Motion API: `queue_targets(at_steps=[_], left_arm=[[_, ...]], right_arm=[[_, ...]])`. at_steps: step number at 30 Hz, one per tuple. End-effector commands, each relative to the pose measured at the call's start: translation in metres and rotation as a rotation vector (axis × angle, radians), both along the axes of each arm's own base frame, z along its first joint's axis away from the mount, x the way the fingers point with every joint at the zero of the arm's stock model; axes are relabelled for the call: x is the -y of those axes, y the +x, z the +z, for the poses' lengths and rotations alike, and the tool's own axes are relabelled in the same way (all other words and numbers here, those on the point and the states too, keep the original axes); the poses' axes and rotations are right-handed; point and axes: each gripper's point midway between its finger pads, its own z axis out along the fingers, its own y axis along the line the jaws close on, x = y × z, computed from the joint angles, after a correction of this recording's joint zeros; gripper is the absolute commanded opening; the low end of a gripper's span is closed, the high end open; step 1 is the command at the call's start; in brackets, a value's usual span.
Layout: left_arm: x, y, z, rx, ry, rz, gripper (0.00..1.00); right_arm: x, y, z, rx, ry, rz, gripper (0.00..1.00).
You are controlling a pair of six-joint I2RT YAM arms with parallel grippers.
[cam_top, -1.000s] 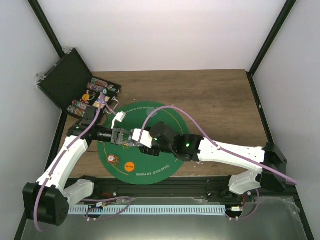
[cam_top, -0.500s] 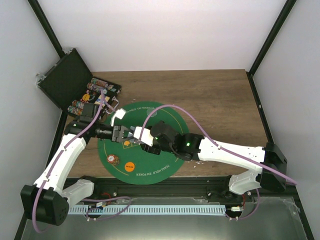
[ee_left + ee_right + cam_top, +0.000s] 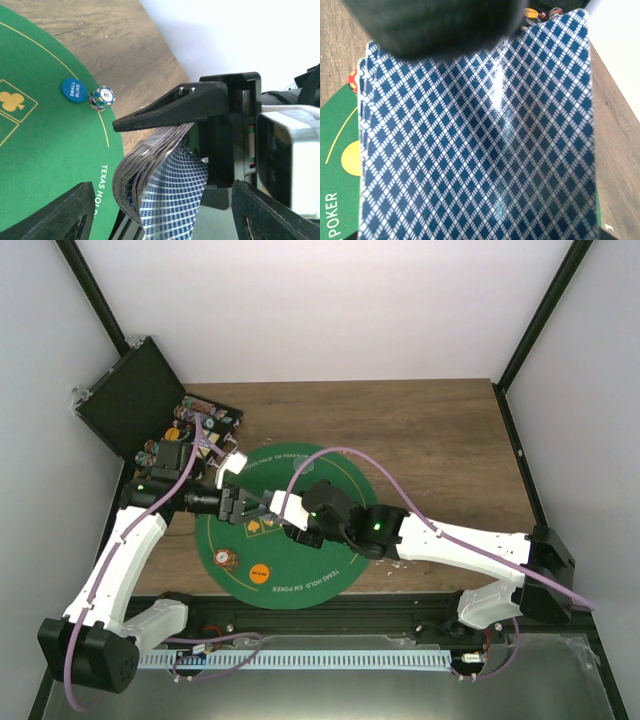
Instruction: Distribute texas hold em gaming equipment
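In the left wrist view the deck point(image 3: 165, 195) is seen clamped, bowed, in the right gripper point(image 3: 145, 155). Its free end is thrust between the widely spread fingers of the left gripper point(image 3: 162, 210), so it lies straight ahead of that gripper, above the edge of the mat point(image 3: 45, 150). In the right wrist view the frame is filled by the deck's chequered back, its long axis running away from the camera. From the top, both grippers are seen tip to tip over the mat's left half. The left is judged better placed to draw a card.
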Motion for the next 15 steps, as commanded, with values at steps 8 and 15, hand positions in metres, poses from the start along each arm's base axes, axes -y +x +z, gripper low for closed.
queue_targets(at_steps=[8,15], left_arm=[[-0.014,0.010,0.003,0.099,0.128,0.069,0.62],[-0.009,0.007,0.005,0.084,0.089,0.038,0.33]], right_arm=[[0.001,0.005,0.017,-0.003,0.047,-0.015,0.47],[0.000,0.006,0.022,0.007,0.053,-0.015,0.47]])
